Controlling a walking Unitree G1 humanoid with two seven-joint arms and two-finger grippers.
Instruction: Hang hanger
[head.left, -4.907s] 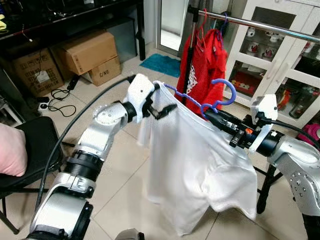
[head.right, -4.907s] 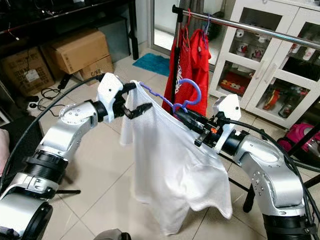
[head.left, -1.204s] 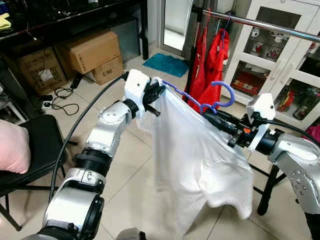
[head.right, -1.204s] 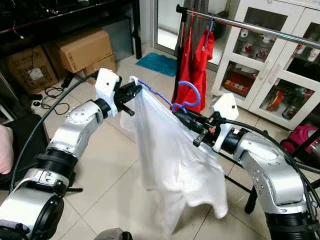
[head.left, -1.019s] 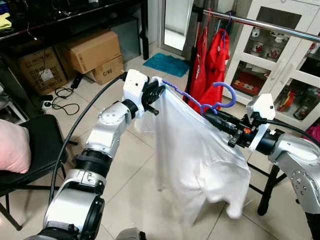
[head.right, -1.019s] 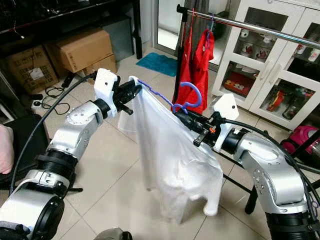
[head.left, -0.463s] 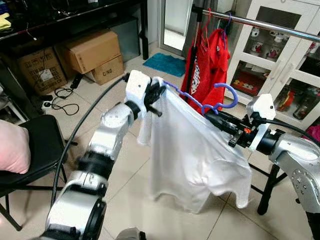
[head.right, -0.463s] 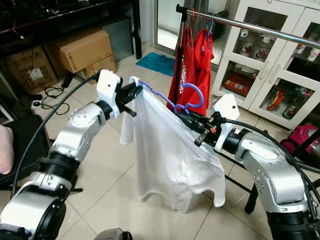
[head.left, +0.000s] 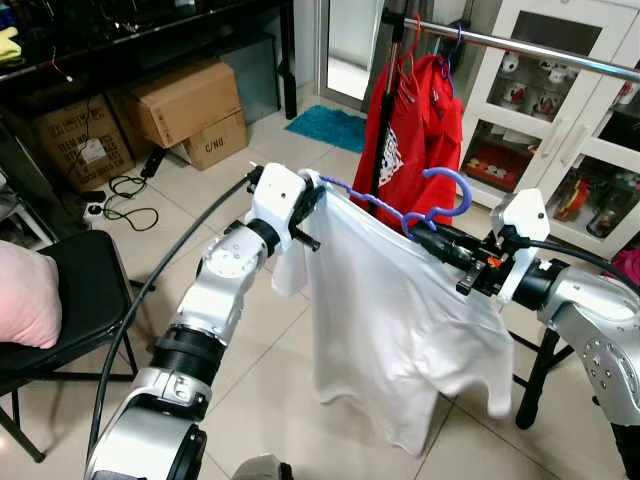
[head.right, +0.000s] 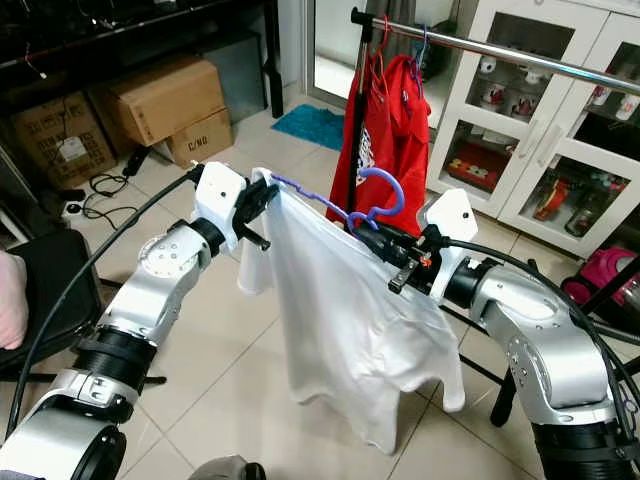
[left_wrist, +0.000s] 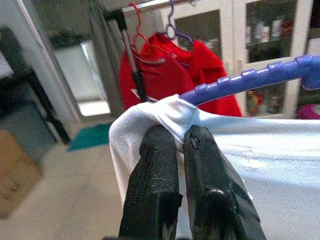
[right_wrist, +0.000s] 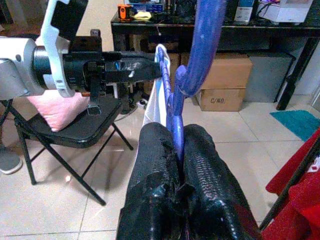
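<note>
A purple plastic hanger carries a white T-shirt in mid-air between my arms. My right gripper is shut on the hanger just below its hook. My left gripper is shut on the shirt's shoulder at the hanger's far end. The silver clothes rail runs across the upper right, above and behind the hook, with red garments hanging from its left part.
White glass-door cabinets stand behind the rail. Cardboard boxes sit under a dark desk at the back left. A black chair with a pink cushion stands at the left. A teal mat lies on the tiled floor.
The shirt has swung and now hangs flatter, with its hem lower. My left gripper and the hanger's left end have dropped slightly. The right gripper holds nearly the same place.
</note>
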